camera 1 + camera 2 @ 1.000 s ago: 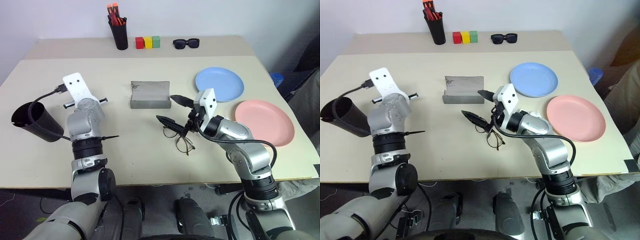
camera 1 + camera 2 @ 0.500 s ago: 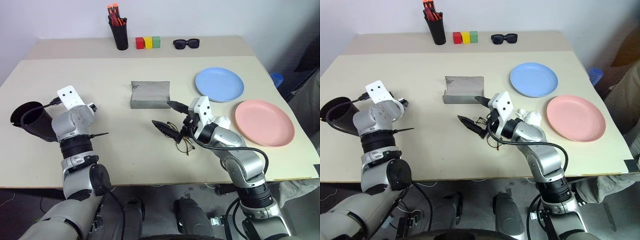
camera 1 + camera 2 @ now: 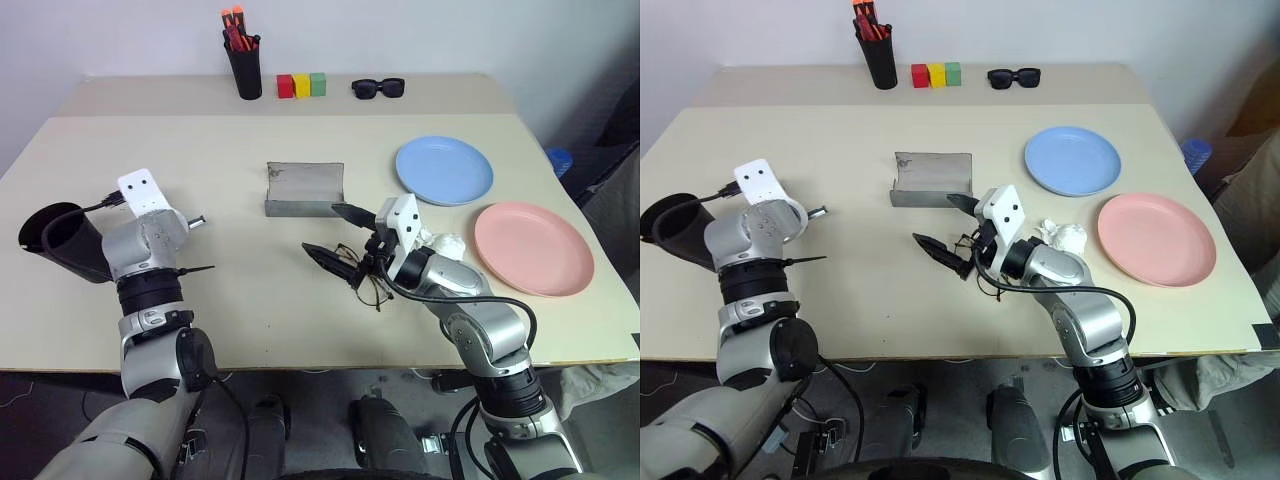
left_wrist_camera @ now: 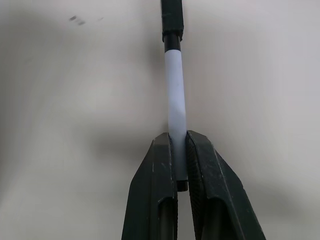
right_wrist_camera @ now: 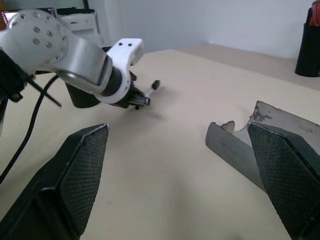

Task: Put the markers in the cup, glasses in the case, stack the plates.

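White marker (image 4: 175,95) clamped in left gripper (image 4: 181,165), just above table (image 3: 230,150), near black cup (image 3: 60,240). Right gripper (image 3: 340,235) jaws wide apart over glasses (image 3: 368,285), beside open case (image 3: 305,190).

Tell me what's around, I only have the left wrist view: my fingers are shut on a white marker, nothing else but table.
Observer: The black cup stands upright on the table just outside your left gripper, mouth facing up.
Operator: Where's the right arm?
Observer: The right gripper hangs wide open right over the wire-frame glasses, holding nothing.
Operator: Is the case ready?
Observer: The grey case sits open just beyond the glasses, lid standing up.
Operator: And the plates?
Observer: Not stacked; the blue plate and pink plate lie side by side.
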{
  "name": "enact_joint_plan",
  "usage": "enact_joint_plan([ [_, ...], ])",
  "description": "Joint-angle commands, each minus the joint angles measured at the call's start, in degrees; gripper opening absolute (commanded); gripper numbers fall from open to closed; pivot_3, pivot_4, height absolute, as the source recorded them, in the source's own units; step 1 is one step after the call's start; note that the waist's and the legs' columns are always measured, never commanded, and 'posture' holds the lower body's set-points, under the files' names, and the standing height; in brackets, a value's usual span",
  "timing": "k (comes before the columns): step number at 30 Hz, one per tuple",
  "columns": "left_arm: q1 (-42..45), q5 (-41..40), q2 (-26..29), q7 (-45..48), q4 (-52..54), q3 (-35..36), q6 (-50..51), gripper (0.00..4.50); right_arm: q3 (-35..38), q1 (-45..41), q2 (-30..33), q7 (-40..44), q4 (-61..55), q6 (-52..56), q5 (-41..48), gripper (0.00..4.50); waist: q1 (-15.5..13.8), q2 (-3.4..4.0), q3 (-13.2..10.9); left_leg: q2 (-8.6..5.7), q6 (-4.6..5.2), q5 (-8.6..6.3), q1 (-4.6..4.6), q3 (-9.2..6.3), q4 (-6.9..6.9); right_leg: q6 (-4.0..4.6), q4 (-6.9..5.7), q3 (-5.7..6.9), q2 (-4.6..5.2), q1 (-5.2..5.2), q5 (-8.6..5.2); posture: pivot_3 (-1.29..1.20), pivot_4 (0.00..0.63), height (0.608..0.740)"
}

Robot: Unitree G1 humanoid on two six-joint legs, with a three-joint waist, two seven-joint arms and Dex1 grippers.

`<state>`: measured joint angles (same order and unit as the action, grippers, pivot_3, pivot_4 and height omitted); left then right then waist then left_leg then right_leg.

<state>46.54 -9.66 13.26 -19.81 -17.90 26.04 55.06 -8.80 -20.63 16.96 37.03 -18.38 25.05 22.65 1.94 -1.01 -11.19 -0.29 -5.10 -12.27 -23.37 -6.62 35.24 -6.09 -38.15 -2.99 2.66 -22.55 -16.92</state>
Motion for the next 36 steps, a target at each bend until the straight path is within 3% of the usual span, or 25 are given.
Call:
enact_joint_plan([
  [1, -1.5, 2.0, 1.4, 6.1, 6.9, -6.9, -10.0, 0.03, 0.3, -1.3, -0.1, 0.6, -1.3, -1.0, 0.5, 4.5, 0.0, 0.0, 0.0, 0.0, -0.01, 0.0, 0.0, 0.0, -0.01, 0.0, 0.0, 0.0, 0.0, -0.01, 0.0, 0.0, 0.15, 0.74],
  [6, -4.6, 0.9, 0.2, 10.4, 15.9, -6.5, -30.2, 0.03, 0.8, -1.8, 0.1, 0.6, -1.2, -0.9, 0.5, 4.5, 0.3, 0.0, 0.0, 0.02, -0.02, 0.01, -0.02, 0.02, -0.02, 0.01, 0.03, -0.02, 0.01, -0.03, 0.0, 0.0, 0.15, 0.74],
  [12, -9.9, 14.1, 7.7, -0.3, 21.7, -4.0, -42.3, 0.03, 3.0, -2.7, -0.4, 1.6, -4.0, 0.6, 5.2, 4.5, 0.7, 0.0, 0.0, 0.04, 0.0, 0.0, 0.01, 0.03, -0.07, 0.02, 0.02, -0.05, -0.03, -0.06, 0.01, 0.0, 0.15, 0.74],
  [21, -13.4, 16.8, 9.2, -2.6, 24.6, -2.7, -43.3, 0.03, 3.8, -3.0, 0.1, 1.8, -6.0, 1.9, 9.0, 4.5, -1.2, -0.08, 0.0, 0.01, 0.01, 0.0, -0.01, 0.0, 0.06, 0.02, 0.06, 0.01, -0.01, 0.08, 0.01, 0.0, 0.15, 0.74],
  [25, -23.3, 17.2, 2.8, -8.7, 33.9, 4.6, -36.9, 0.03, 2.9, -6.0, 1.2, 6.9, -5.4, 2.6, 12.0, 4.5, 0.1, -0.03, 0.0, 0.03, 0.09, -0.05, 0.04, 0.17, -0.01, 0.01, 0.06, -0.12, 0.02, 0.01, 0.01, 0.0, 0.15, 0.74],
  [36, -27.8, 17.8, -3.5, -10.9, 39.7, 5.2, -31.9, 0.03, 0.8, -6.7, 1.9, 10.1, -2.6, 0.6, 9.3, 4.5, 0.0, -0.15, 0.1, 0.04, 0.06, -0.03, 0.03, -0.03, 0.1, 0.06, 0.05, 0.04, -0.05, 0.12, 0.03, 0.0, 0.15, 0.74],
])
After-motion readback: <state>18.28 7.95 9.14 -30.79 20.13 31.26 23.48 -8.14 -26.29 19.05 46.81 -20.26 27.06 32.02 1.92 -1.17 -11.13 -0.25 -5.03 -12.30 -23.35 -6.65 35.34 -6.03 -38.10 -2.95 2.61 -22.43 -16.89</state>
